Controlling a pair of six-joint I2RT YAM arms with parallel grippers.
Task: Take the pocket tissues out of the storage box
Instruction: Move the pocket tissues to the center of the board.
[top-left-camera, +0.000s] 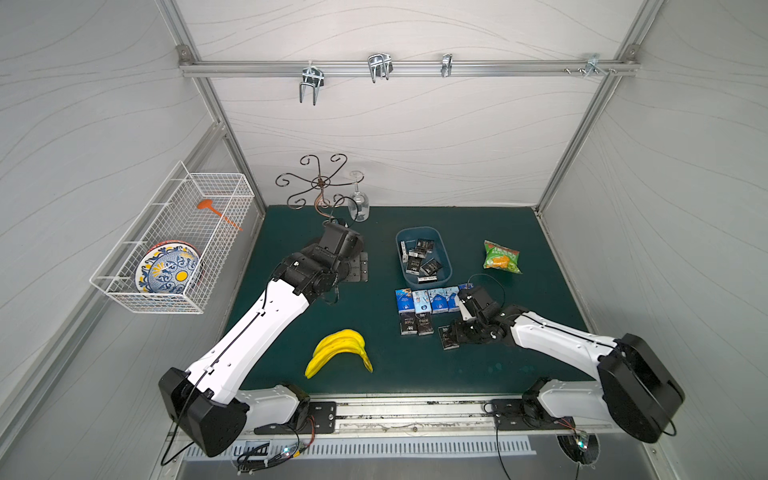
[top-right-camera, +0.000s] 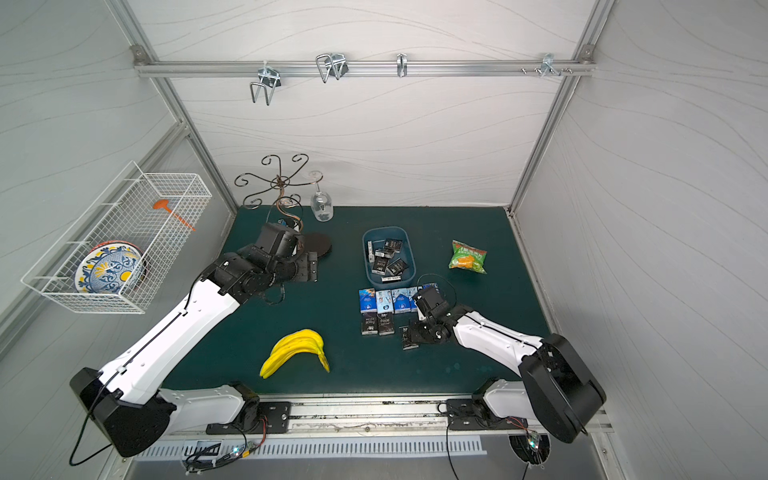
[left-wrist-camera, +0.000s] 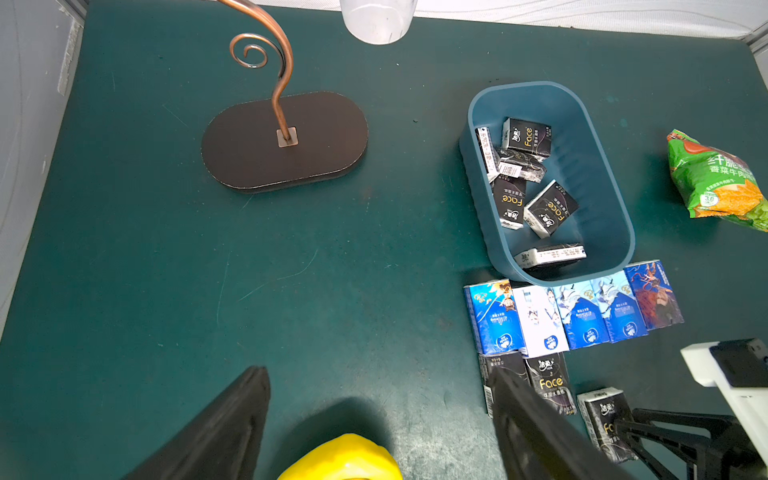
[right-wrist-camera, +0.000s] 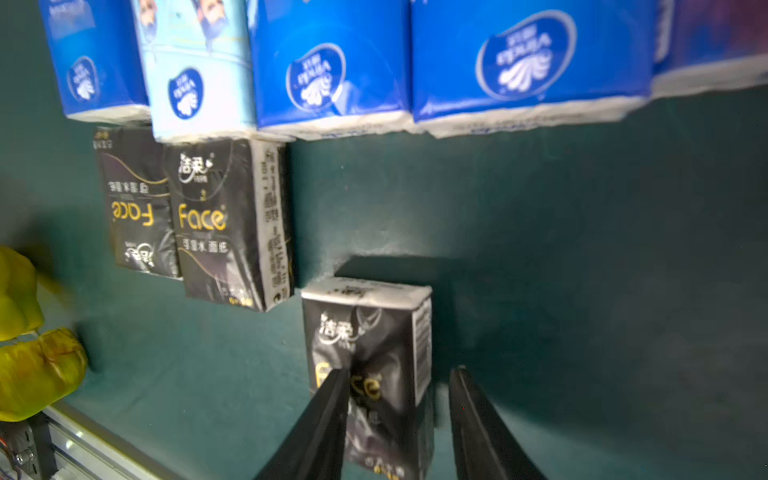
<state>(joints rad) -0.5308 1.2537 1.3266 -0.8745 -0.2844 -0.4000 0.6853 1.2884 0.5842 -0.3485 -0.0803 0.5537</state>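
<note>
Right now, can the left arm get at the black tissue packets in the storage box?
Probably yes. The left gripper, jaws wide open, looks over bare mat toward the storage box, with nothing between. The box is open-topped and the black packets lie loose inside. The right gripper sits outside the box.

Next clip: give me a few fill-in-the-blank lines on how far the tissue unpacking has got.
1. The pocket tissues lying in the storage box are all of the ____ "Face" kind.
2. Beside it, the row of coloured packets counts ____.
3. The left gripper holds nothing; its jaws stand ____.
Missing words: black; five; open.
</note>
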